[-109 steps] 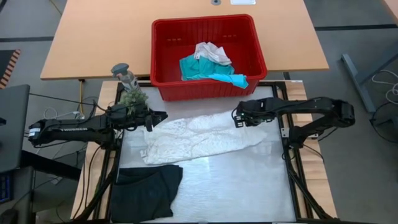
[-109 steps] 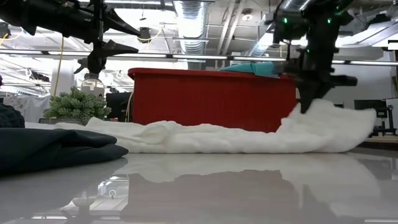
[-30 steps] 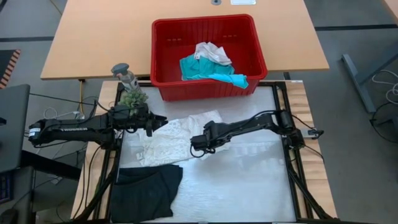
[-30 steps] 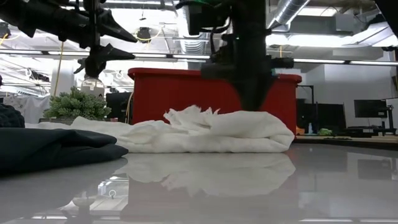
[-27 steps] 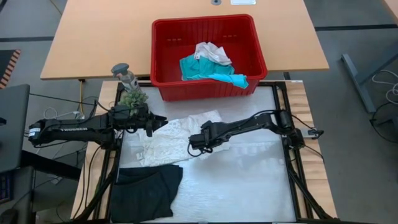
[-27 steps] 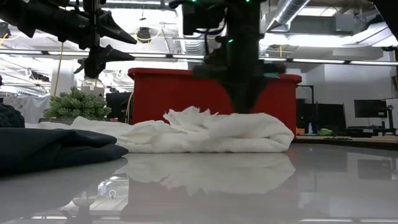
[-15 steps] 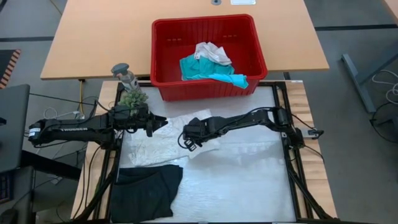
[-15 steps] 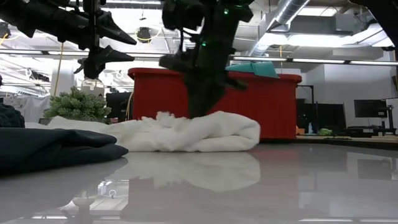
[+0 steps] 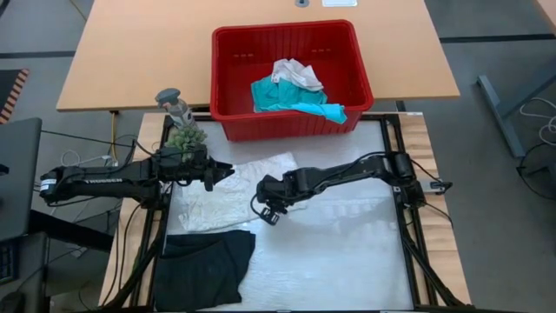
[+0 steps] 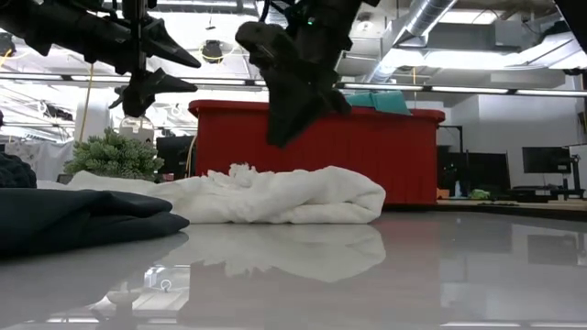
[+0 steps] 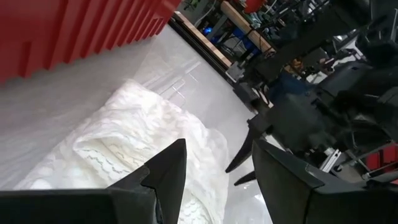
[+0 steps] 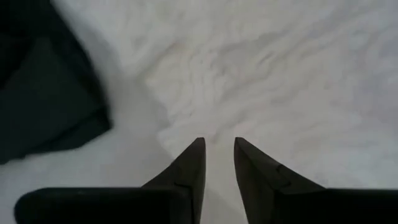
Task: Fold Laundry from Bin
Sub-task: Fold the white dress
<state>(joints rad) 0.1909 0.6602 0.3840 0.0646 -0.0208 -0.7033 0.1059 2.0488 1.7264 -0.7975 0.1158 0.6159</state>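
High view: the table (image 9: 347, 261) carries the red bin (image 9: 291, 78) at its far edge. The bin holds 2 garments, a teal garment (image 9: 291, 100) and a white garment (image 9: 297, 73) lying on top of it. Nothing in the bin has changed since the earlier frames.

In front of the bin lies the white lacy garment (image 9: 230, 193), now folded double. At 3.6 s ago it was spread wide across the table, with its right end held up by the right gripper (image 9: 268, 211). Since then that end has been carried across to the left, and the cloth now occupies only the left half of the table. In the low view it forms a low rounded mound (image 10: 275, 194).

The black garment (image 9: 204, 268) lies at the near left corner, unchanged and apart from the white one.

The right gripper has lifted clear of the cloth. At 0.5 s ago it was down on the fold; now the low view shows it above the mound with no fabric in it. The right wrist view shows its 2 fingers (image 12: 189, 171) parted by a narrow gap, holding nothing.

The left gripper (image 9: 219, 172) hovers at the far left edge of the white lacy garment, unmoved, its fingers (image 11: 165, 174) spread apart and empty.

The small green plant (image 9: 184, 136) stands beside the left arm.
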